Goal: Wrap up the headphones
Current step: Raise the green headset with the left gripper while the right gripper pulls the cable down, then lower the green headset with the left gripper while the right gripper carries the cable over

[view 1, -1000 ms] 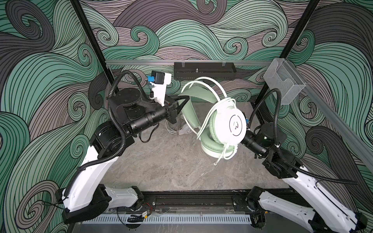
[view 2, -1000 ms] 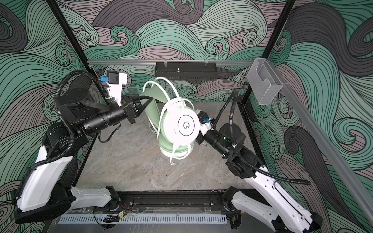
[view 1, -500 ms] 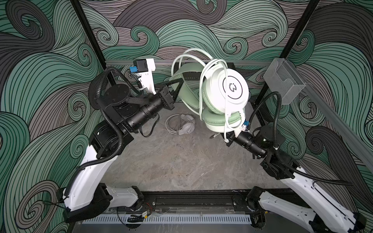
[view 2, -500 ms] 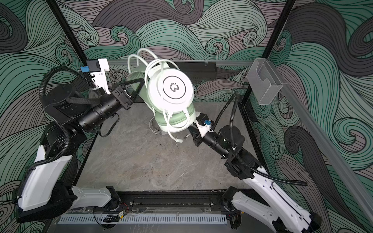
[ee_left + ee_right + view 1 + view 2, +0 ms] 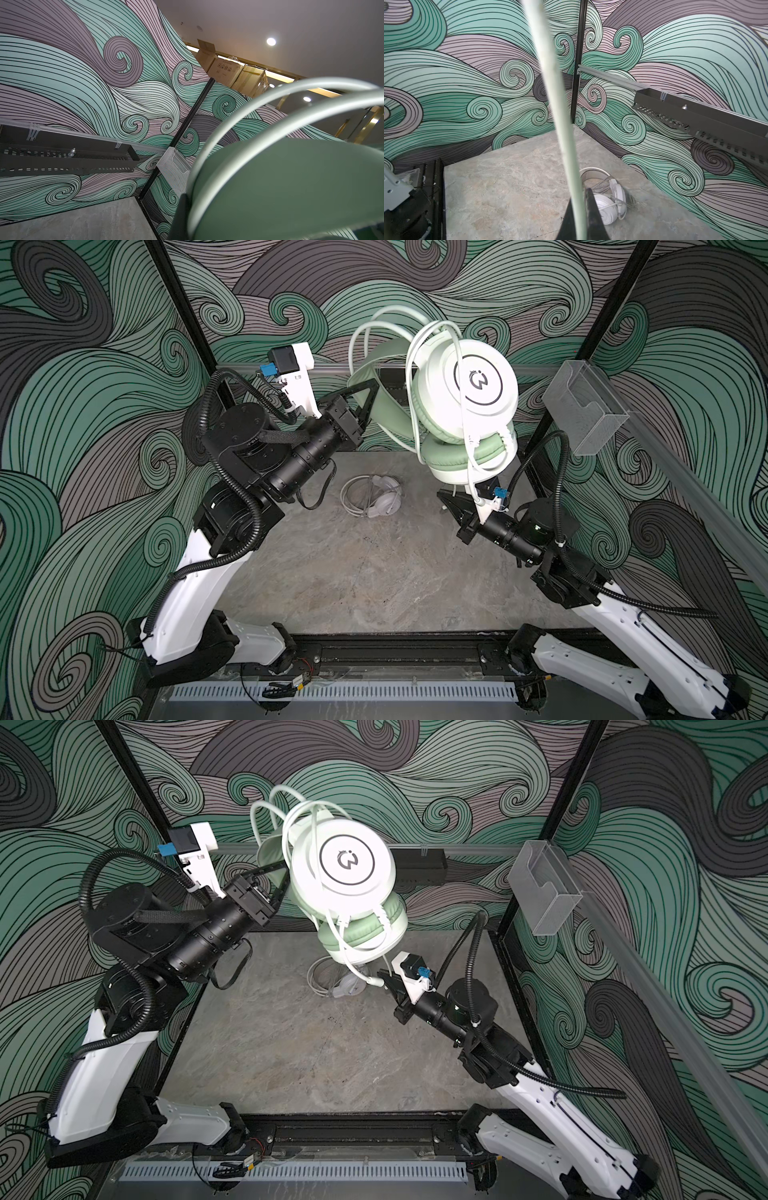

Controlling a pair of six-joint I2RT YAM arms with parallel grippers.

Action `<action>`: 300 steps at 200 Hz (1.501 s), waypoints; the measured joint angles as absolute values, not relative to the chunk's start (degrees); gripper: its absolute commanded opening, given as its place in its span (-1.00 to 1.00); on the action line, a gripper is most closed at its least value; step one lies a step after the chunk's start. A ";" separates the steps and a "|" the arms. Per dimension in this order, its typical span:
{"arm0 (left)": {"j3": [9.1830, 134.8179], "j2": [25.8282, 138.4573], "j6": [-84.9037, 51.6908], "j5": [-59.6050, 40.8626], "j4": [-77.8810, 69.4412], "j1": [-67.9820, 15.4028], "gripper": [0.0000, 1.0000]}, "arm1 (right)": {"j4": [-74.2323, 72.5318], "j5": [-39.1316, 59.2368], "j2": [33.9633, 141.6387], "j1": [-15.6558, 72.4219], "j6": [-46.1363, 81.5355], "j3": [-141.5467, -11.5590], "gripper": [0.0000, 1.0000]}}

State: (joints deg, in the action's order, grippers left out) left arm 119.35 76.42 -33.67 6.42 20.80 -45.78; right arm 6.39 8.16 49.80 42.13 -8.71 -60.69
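The mint green headphones (image 5: 478, 385) (image 5: 349, 861) hang high above the back of the table, white cable looped over the earcups. My left gripper (image 5: 372, 385) (image 5: 282, 865) is shut on their green headband (image 5: 291, 187); one black finger (image 5: 178, 214) shows beside it. Below the earcups, my right gripper (image 5: 446, 495) (image 5: 384, 979) (image 5: 579, 195) is shut on the pale cable (image 5: 560, 116), which runs up from between its fingers. The white headphones (image 5: 380, 499) (image 5: 345, 986) (image 5: 606, 205) lie on the table at the back middle, cable coiled on them, apart from both grippers.
A clear plastic holder (image 5: 582, 410) hangs on the right wall rail. A black perforated tray (image 5: 419, 863) (image 5: 695, 120) is fixed on the back wall behind the raised headset. The grey stone table (image 5: 374, 572) spreads in front of the white headset.
The left arm has lifted the mint headset up and back, uncovering the white headset on the table. The right gripper is now in clear view below the raised earcup and has closed on the cable.
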 measured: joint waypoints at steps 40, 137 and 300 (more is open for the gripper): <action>120.03 76.97 -34.33 8.51 19.35 -45.78 -1.00 | 5.43 8.69 49.78 42.13 -8.08 -59.72 -0.84; 121.45 79.70 -35.53 13.93 19.31 -45.78 -1.00 | 6.76 10.09 49.87 42.85 -8.58 -59.55 -1.00; 116.25 91.26 -27.97 36.69 28.53 -43.31 -1.00 | 18.46 -4.36 55.22 60.31 -13.21 -68.47 -1.00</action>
State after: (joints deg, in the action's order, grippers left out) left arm 116.25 91.26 -27.97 36.69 28.53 -43.31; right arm 18.46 -4.36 55.22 60.31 -13.21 -68.47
